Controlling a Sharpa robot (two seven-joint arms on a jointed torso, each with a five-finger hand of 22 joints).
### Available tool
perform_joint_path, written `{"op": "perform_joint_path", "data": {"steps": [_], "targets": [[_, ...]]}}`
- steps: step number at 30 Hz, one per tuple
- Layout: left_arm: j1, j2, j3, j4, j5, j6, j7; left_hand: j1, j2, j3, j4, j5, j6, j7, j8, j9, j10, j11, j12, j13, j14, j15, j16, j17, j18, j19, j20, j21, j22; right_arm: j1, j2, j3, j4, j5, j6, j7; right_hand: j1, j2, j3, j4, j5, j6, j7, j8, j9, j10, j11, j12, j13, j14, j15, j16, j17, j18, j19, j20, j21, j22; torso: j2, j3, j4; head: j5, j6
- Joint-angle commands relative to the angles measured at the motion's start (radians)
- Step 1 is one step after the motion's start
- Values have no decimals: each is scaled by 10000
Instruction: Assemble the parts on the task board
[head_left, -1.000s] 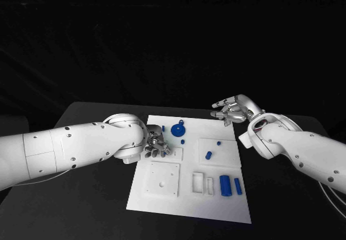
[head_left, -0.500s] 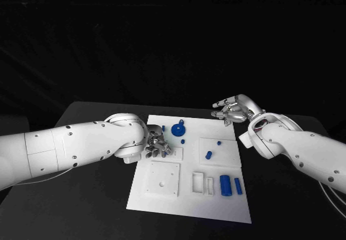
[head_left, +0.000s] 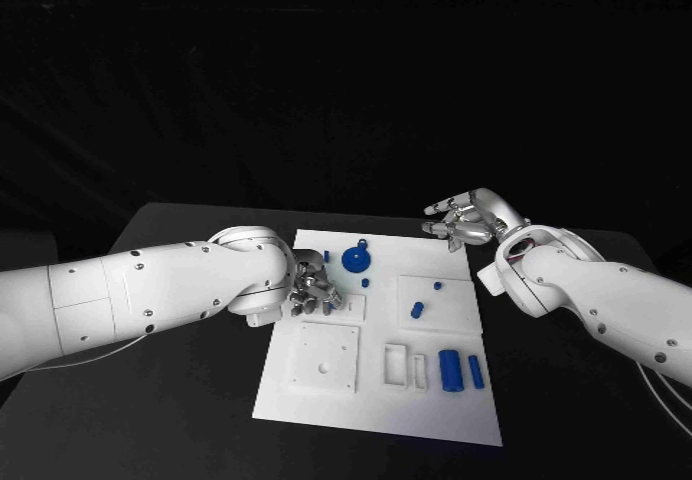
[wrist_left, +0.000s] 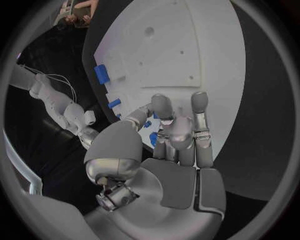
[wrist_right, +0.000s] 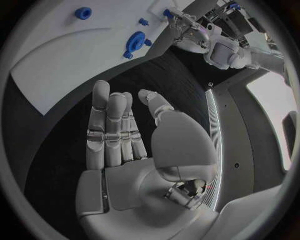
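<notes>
From the head, the silver left hand (head_left: 312, 291) sits low on the flat white task board (head_left: 378, 400). Its wrist camera shows small blue parts (wrist_left: 152, 138) between its fingers, but I cannot tell if it holds one. The silver right hand (wrist_right: 128, 145) is spread, holding nothing, above the black table (head_left: 188, 390).

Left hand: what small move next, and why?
Probably close the fingers on the small blue part under them and lift. The left hand already sits low over the board's left edge; the right hand hangs open, off the board.
</notes>
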Motion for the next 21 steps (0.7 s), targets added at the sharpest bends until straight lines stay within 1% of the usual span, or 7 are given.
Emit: {"op": "perform_joint_path", "data": {"steps": [1, 6, 9, 11, 21], "targets": [[-99, 11, -76, -48, 5, 348, -260, 141, 184, 774, -731, 94, 1846, -1070, -20, 21, 195, -327, 36, 16, 5, -42, 36, 12, -7, 32, 73, 39, 183, -4, 9, 5, 0, -49, 72, 40, -97, -13, 70, 0, 57, -8, 38, 20, -15, -54, -30, -50, -10, -50, -35, 41, -13, 59, 227, -45, 53, 10, -1, -2, 5, 2, -8], [-93, -15, -74, -62, 0, 397, -284, 138, 179, 801, -766, 173, 1852, -1072, -24, 67, 194, -331, 58, 27, 17, -40, 53, 59, -2, 28, 78, 58, 186, -4, 9, 5, -4, -49, 74, 41, -104, -17, 84, -9, 71, -11, 38, 18, -16, -53, -30, -50, -10, -50, -36, 41, -13, 60, 229, -46, 56, 14, 1, -6, 7, -8, -46], [-91, -37, -74, -88, -3, 371, -300, 64, 184, 864, -809, 323, 1871, -1075, -26, 102, 192, -330, 80, 36, 29, -26, 84, 137, 35, 12, 122, 85, 189, -4, 10, 5, -9, -49, 74, 42, -108, -20, 92, -14, 79, -13, 38, 18, -16, -52, -30, -50, -11, -50, -37, 41, -13, 60, 231, -47, 57, 16, -3, -6, 9, -20, -60], [-88, -52, -74, -111, -8, 361, -310, -20, 202, 913, -873, 331, 1870, -1074, -33, 128, 190, -328, 104, 48, 28, -16, 96, 174, 86, 9, 163, 125, 193, -4, 8, 5, -10, -49, 73, 43, -108, -20, 92, -14, 79, -13, 38, 18, -16, -52, -30, -50, -11, -50, -37, 41, -13, 60, 231, -47, 57, 16, -5, -5, 10, -21, -62], [-83, -82, -74, -140, -7, 426, -321, -43, 222, 926, -913, 384, 1881, -1079, -28, 163, 191, -331, 124, 59, 40, -17, 108, 224, 114, -7, 182, 146, 186, -5, 16, 5, -20, -49, 75, 45, -108, -20, 92, -14, 79, -13, 38, 18, -16, -52, -30, -50, -11, -50, -37, 41, -13, 60, 231, -47, 57, 16, -1, -2, 3, -18, -62]]}}
